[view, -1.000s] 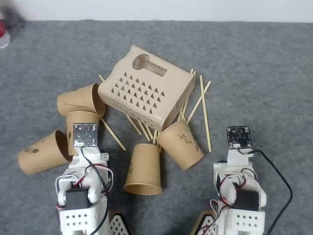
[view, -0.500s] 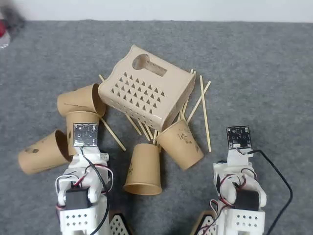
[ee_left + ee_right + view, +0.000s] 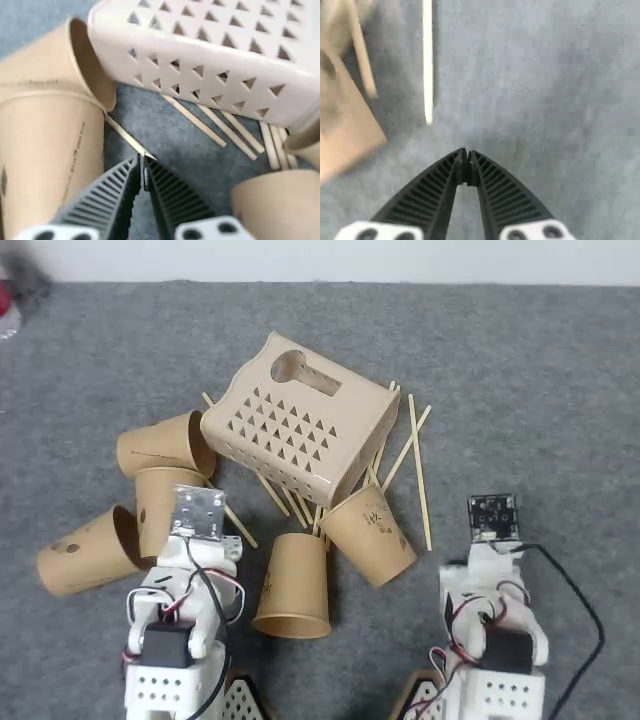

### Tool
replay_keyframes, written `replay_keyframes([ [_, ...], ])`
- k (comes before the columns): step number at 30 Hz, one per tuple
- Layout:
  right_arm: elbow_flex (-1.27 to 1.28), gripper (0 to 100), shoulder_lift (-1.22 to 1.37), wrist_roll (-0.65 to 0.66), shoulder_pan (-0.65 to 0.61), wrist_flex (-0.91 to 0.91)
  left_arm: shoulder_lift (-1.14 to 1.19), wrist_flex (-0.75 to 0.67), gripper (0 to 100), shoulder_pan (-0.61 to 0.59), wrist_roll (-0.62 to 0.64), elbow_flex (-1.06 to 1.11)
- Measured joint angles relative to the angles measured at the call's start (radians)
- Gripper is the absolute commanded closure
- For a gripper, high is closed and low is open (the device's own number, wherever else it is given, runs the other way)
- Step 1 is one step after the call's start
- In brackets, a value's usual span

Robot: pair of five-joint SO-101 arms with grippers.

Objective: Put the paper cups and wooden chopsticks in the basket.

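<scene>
The beige basket point(image 3: 300, 430) lies tipped on its side in the middle of the grey carpet. Several paper cups lie on their sides around it: two point(image 3: 165, 445) point(image 3: 160, 505) left of it, one point(image 3: 85, 550) farther left, two point(image 3: 293, 585) point(image 3: 370, 535) in front. Wooden chopsticks point(image 3: 415, 465) stick out from under and beside the basket. My left gripper point(image 3: 142, 162) is shut and empty, its tips just short of a chopstick point(image 3: 127, 140), between a cup point(image 3: 45, 145) and the basket point(image 3: 225, 55). My right gripper point(image 3: 463, 155) is shut over bare carpet, near a chopstick end point(image 3: 427, 60) and a cup point(image 3: 345, 135).
The left arm point(image 3: 198, 515) stands over the cups at the front left, the right arm point(image 3: 493, 520) at the front right. Open carpet lies to the right of the chopsticks and behind the basket. A white wall edge runs along the far side.
The left arm's wrist has swung a little to the right, toward the basket. The right arm has shifted only slightly. Cups, chopsticks and basket lie as before.
</scene>
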Motion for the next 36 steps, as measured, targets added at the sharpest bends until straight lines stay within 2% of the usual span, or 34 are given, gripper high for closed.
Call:
replay_keyframes([
  [3, -0.080, 93.9, 0.000, 0.026, 0.002, -0.095, 0.000, 0.000, 98, -0.002, -0.087, 0.000],
  [7, -0.135, 82.0, 0.000, 0.244, -0.002, -0.206, 0.000, 0.000, 98, -0.002, -0.153, 0.000],
  [10, -0.137, 81.6, 0.000, 0.364, -0.002, -0.238, 0.000, 0.000, 98, -0.002, -0.163, 0.000],
  [15, -0.161, 81.6, 0.002, 0.381, -0.002, -0.242, 0.000, 0.000, 99, -0.002, -0.163, 0.000],
  [21, -0.328, 81.6, 0.021, 0.362, -0.002, -0.221, 0.000, 0.003, 99, -0.002, -0.163, 0.000],
  [24, -0.422, 81.6, 0.146, 0.359, -0.002, -0.221, 0.000, 0.023, 99, -0.002, -0.163, 0.000],
  [28, -0.586, 81.5, 0.397, 0.356, -0.072, -0.216, 0.000, 0.025, 99, -0.002, -0.163, 0.000],
  [36, -1.057, 81.2, 0.973, 0.327, -0.342, -0.110, 0.000, 0.025, 99, -0.002, -0.163, 0.000],
])
